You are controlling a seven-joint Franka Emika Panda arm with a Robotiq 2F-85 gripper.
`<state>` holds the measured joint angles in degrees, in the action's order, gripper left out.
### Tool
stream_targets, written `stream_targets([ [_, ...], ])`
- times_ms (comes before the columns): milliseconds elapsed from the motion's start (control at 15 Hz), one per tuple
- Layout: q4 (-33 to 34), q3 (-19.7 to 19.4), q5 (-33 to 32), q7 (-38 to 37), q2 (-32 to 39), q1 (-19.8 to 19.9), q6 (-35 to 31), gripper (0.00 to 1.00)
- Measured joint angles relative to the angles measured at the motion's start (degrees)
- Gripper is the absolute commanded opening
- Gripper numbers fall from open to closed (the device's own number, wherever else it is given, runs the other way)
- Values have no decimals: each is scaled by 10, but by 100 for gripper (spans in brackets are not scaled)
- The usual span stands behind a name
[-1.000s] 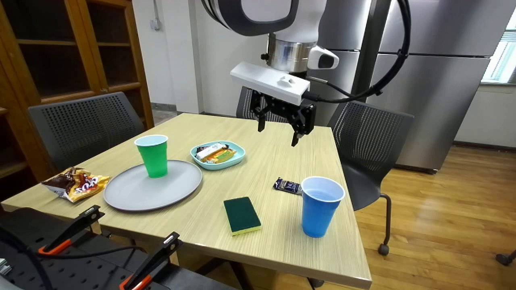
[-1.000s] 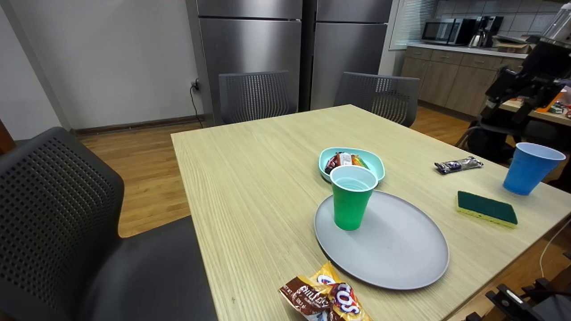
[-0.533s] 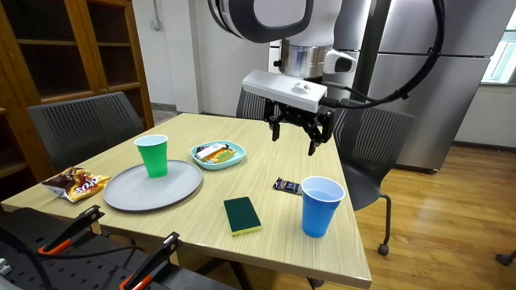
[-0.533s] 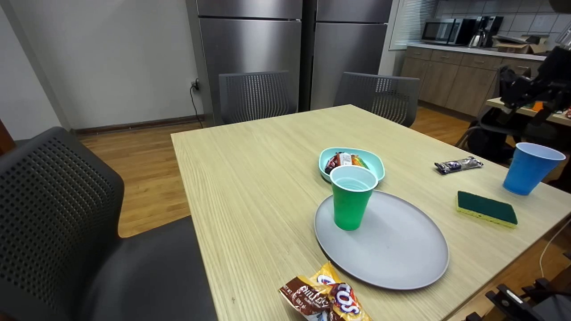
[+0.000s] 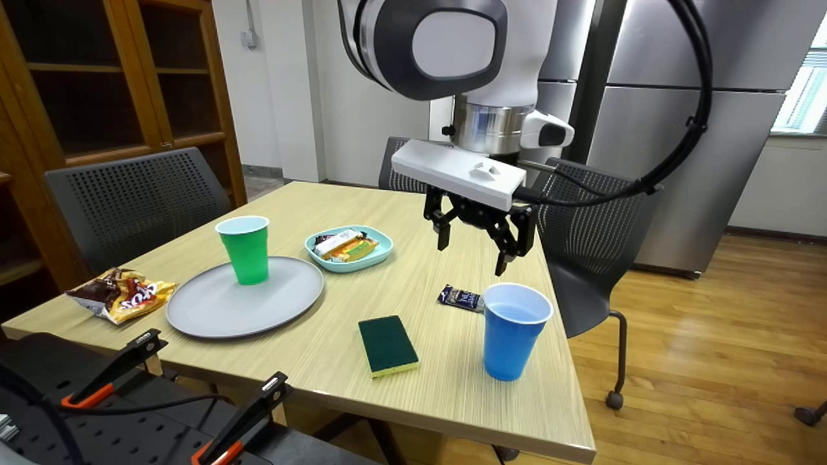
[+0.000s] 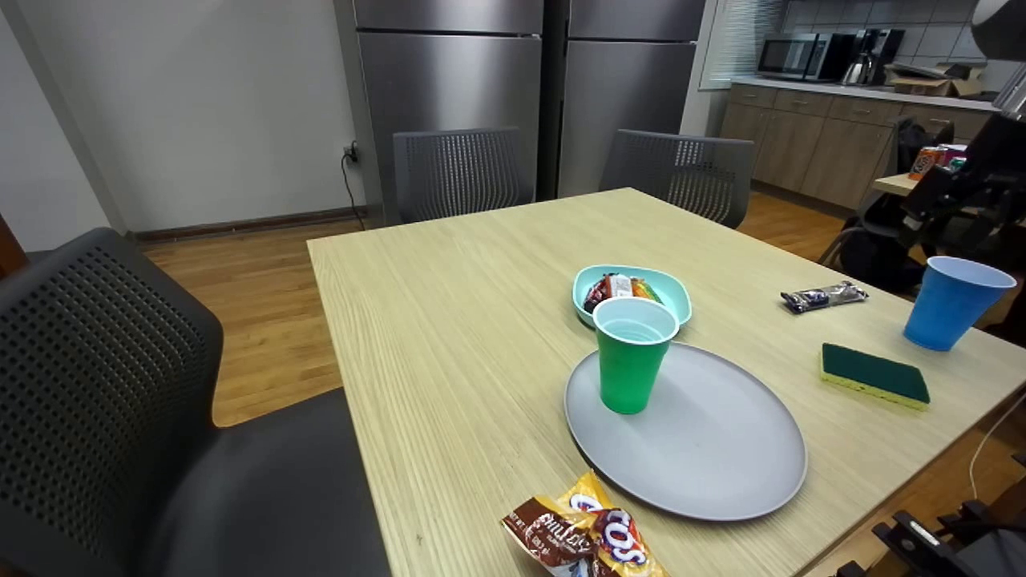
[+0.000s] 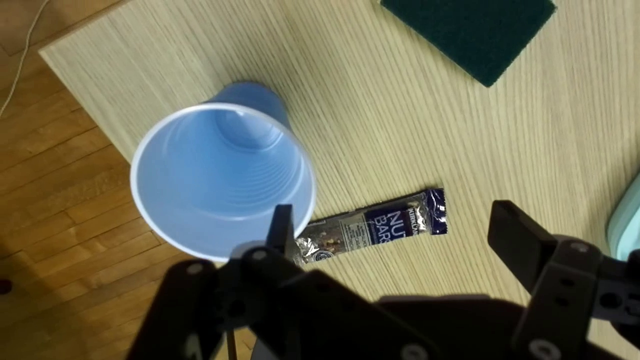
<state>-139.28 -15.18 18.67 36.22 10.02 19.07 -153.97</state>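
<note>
Aloft, the fingers [image 7: 521, 244] (spread wide) hang near a nut bar [image 7: 382, 226] and blue cup [image 5: 513, 339].

Nut bar [image 5: 460, 298] has one end hidden behind blue cup [image 5: 513, 339] in an exterior view. Wrist view: sponge [image 7: 477, 32] cut by top edge, teal dish [image 7: 617, 225] by right. Snack bag [image 6: 589, 533] cut off at bottom in an exterior view.

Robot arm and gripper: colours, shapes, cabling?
White, rounded arm with a pale oval joint cap ringed in dark grey; shiny silver wrist collar; white box-shaped housing; black two-fingered gripper with pale screw heads; thick black cable curving up from the housing's end.
</note>
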Motion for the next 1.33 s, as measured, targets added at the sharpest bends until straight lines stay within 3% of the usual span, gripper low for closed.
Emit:
stream_targets([
  [667,36,22,0,-36,88,20,-38,100],
  [800,46,34,0,-46,103,26,-41,72],
  [1333,59,61,-1,-50,119,50,-64,9],
])
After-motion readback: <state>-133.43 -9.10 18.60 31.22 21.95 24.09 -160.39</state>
